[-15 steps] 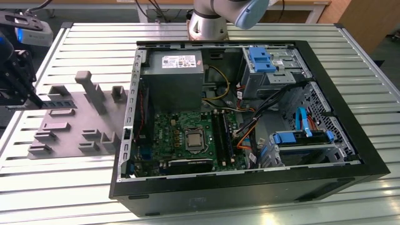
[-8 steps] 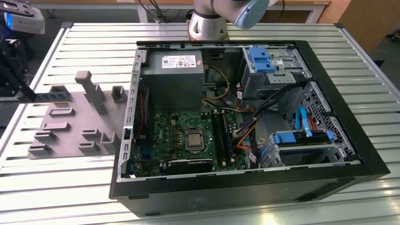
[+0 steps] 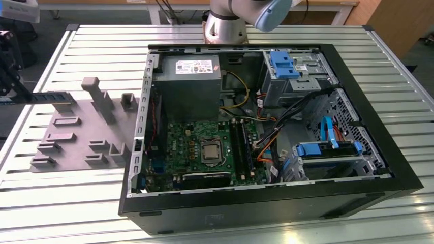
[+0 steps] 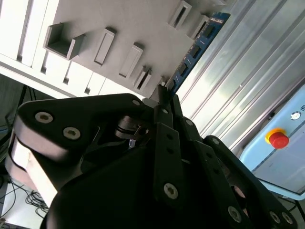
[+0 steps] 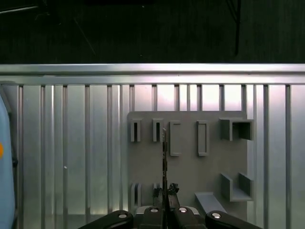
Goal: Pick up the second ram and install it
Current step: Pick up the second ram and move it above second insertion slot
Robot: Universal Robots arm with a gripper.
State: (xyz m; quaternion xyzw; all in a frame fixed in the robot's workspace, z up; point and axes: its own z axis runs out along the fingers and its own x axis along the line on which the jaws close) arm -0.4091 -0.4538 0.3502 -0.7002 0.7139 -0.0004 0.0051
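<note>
1. End effector (image 5: 165, 192) clenched on the second ram (image 4: 198, 45), pinching the strip near its middle; the rest sticks out on both sides of the fingertips.
2. Ram hangs over the grey slotted fixture (image 3: 74, 145) on the slatted desk (image 3: 68, 203), at the exterior view's left. Looks lifted clear of the slots, though I can't be sure.
3. Progress, by my reading: pick-up done or nearly so, install not done. Ram is well apart from the open computer case (image 3: 271, 201) and its motherboard (image 3: 183, 147).
4. Orientation: long axis roughly level, one end towards the exterior view's right, i.e. towards the case. Strip stands on edge and reads as a thin line in the first wrist view.
</note>
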